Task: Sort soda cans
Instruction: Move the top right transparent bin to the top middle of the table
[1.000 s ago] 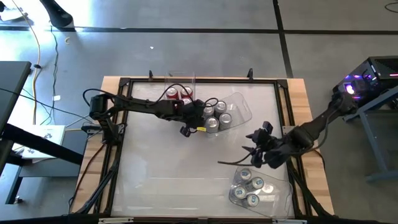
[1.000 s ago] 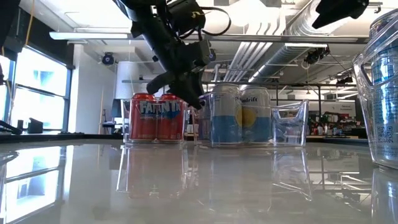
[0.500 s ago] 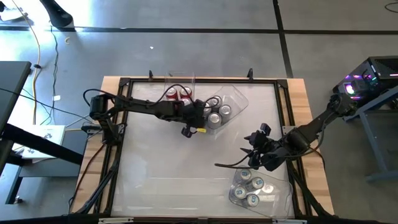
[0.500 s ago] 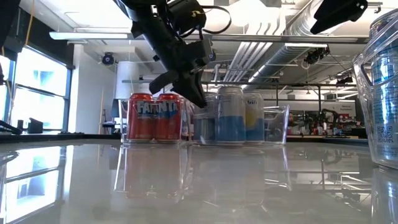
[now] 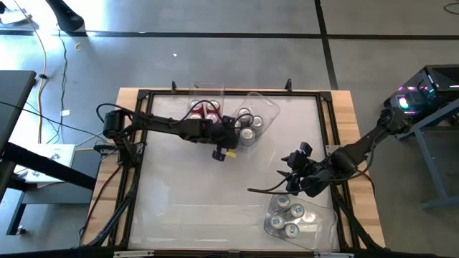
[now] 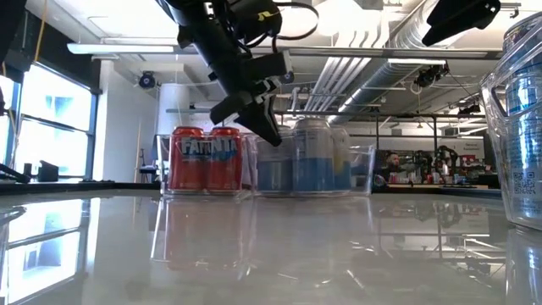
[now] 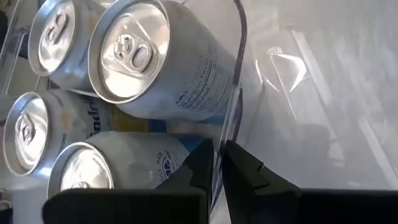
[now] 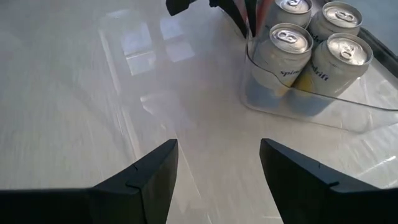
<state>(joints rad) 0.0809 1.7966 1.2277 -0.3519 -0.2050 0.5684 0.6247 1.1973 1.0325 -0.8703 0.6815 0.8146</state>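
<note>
Glossy white table (image 5: 201,186), grey concrete floor (image 5: 237,57), ceiling ducts (image 6: 406,42)

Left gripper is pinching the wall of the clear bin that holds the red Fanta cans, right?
Not quite. The left gripper is shut on the wall of the clear bin holding the blue-and-white cans, as the left wrist view shows; the red Fanta cans sit beside it.

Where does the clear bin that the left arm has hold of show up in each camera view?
High view: the clear bin sits top centre, beside the red cans.
Low view: centre, right of the red cans, under the left gripper.
Left wrist view: its wall is pinched between the jaws.
Right wrist view: upper right.
Shared landmark: the pale cans inside it.
</note>
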